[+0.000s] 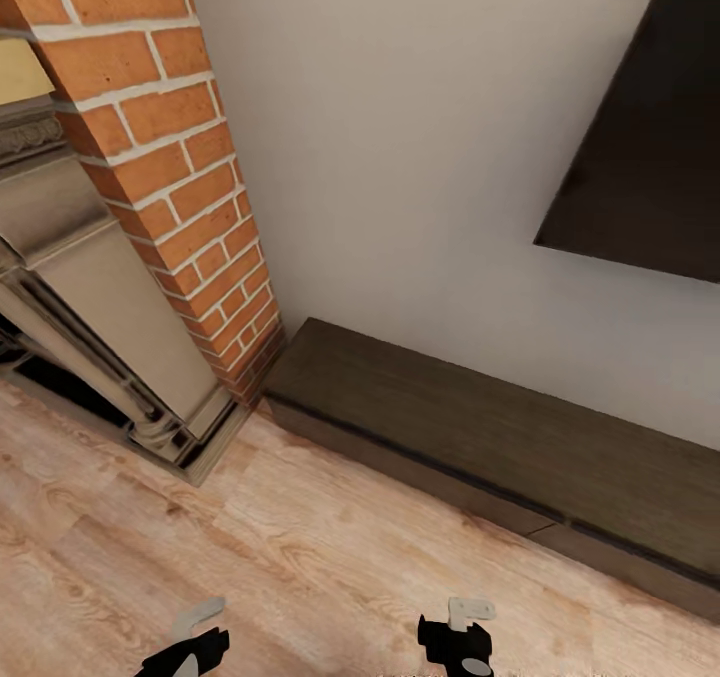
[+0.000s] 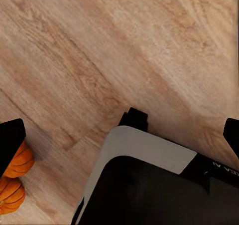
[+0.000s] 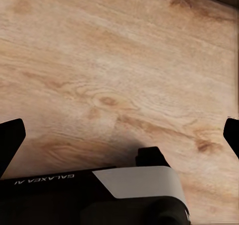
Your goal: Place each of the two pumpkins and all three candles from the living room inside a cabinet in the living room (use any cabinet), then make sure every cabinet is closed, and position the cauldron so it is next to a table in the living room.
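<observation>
Two pumpkins (image 2: 14, 177) beside spread left end effector (image 2: 122, 135), right end effector (image 3: 122, 135) spread

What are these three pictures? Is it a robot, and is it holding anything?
Yes, it's a robot in a computer game world. The big picture is from a camera on its head, looking down at the wooden floor, a brick fireplace and a long dark cabinet by the wall. Its left hand and right hand peek in at the bottom edge. The other two pictures come from cameras on its wrists, pointing at the floor. The left wrist camera spots two orange pumpkins on the floor. Both hands look open and hold nothing.
</observation>
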